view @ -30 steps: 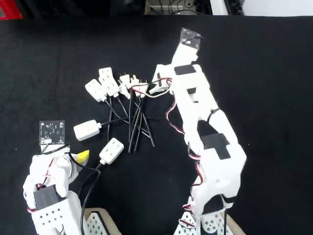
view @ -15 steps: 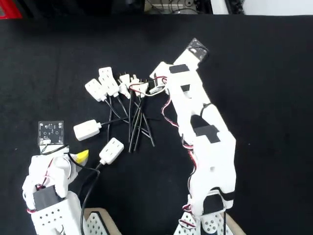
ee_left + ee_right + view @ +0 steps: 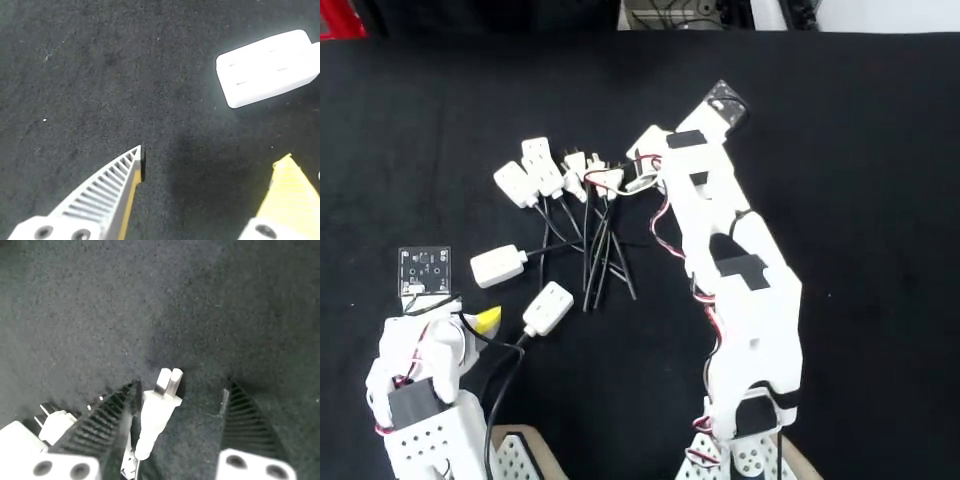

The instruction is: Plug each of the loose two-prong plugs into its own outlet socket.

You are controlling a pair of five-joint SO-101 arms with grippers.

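Bearings: clock face read on the high view, 12 o'clock at the table's far edge, counted from table centre.
Table (image 3: 860, 200): covered in black cloth.
Right arm (image 3: 745, 300): white; ran from the 6 o'clock edge out toward 11 o'clock.
Right gripper (image 3: 632, 172): fingers spread apart, low over the cloth, astride one plug; nothing clamped.
Straddled plug (image 3: 159, 407): white, two prongs, lay flat between the fingers. It was close against one dark finger (image 3: 107, 420) and well apart from the other. Prongs pointed away from the wrist. Sat at 11 o'clock (image 3: 611, 180).
Second plug (image 3: 595, 163): loose, just at 10 o'clock of the straddled plug.
Third plug (image 3: 576, 160): loose, just beside the second, at its 9 o'clock.
Cords (image 3: 600, 255): black, bunched, trailing from the plugs toward 6 o'clock.
Clustered sockets (image 3: 542, 165): three white blocks close together at 10 o'clock, no plug in any.
Lone socket (image 3: 497, 265): at 9 o'clock, unplugged.
Near socket (image 3: 548, 308): at 8 o'clock, unplugged.
Left arm (image 3: 420, 400): folded at the 7 o'clock corner.
Left gripper (image 3: 214, 154): fingers wide apart, one grey-white, one yellow (image 3: 285, 195); empty, over bare cloth.
Socket block (image 3: 267, 67): on the cloth beyond the left fingertips, apart from both. Which of the five it was could not be told.
Square board (image 3: 425, 270): small, dark, flat, at 12 o'clock of the left arm.
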